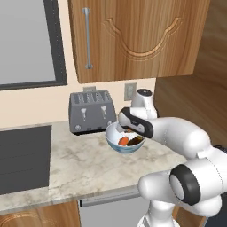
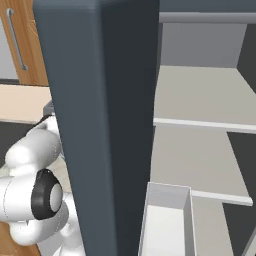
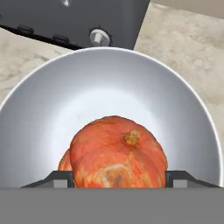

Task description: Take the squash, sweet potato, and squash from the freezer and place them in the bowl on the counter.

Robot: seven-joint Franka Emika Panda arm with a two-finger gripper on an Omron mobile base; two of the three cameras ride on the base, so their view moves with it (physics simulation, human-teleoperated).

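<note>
Squash (image 3: 117,153), orange and stemmed, sitting low in the bowl (image 3: 39,109) on the counter (image 1: 80,164), gripper (image 3: 117,177) straddling it, jaws hugging both sides. Can't tell if gripped or let go. More orange underneath, plus something dark. Probably near done. Freezer (image 2: 95,125) open, shelves bare.

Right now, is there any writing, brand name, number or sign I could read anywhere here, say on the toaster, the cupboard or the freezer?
No readable text in any view.
Toaster: plain dark front with a knob, no brand or numbers legible.
Wooden cupboard: carved trim only, no lettering.
Freezer: bare slate door and pale shelves, no label.
Wall outlet: unmarked.
Bowl and squash: no marks.
</note>
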